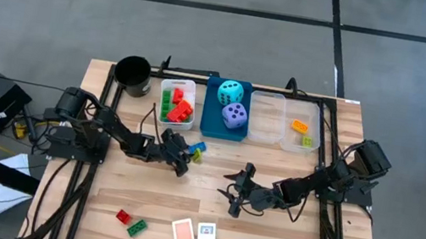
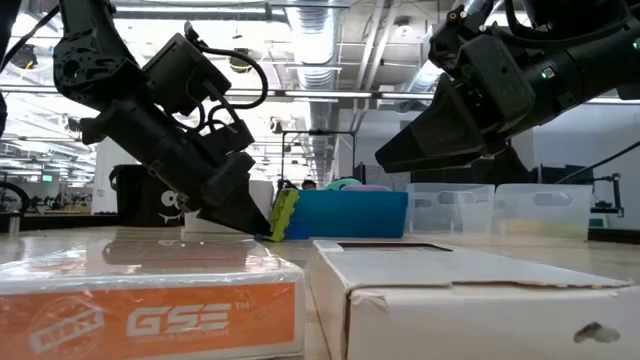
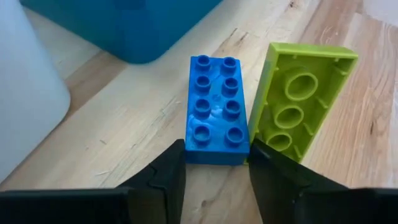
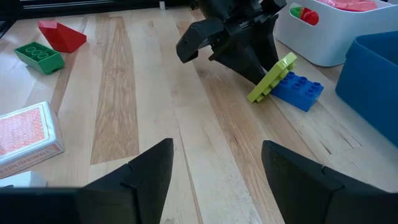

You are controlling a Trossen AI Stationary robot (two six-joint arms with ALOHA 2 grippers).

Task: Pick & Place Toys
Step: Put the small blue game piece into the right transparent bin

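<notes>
Left end effector (image 3: pixel 216 171) lowered to the surface, fingers apart and straddling the near end of the blue brick (image 3: pixel 214 111), apparently to pinch it; the lime brick (image 3: pixel 303 87) leans tilted against its side. Both lie centre of the high view, below the white bin (image 1: pixel 176 102). Right end effector (image 4: pixel 214 168) waits open, lower right

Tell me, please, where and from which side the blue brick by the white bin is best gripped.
Grip the blue brick across its two long sides, near one end, coming down from above. It lies flat, studs up, so those sides are upright and parallel. The lime brick leans on one side, leaving that finger little room.
</notes>
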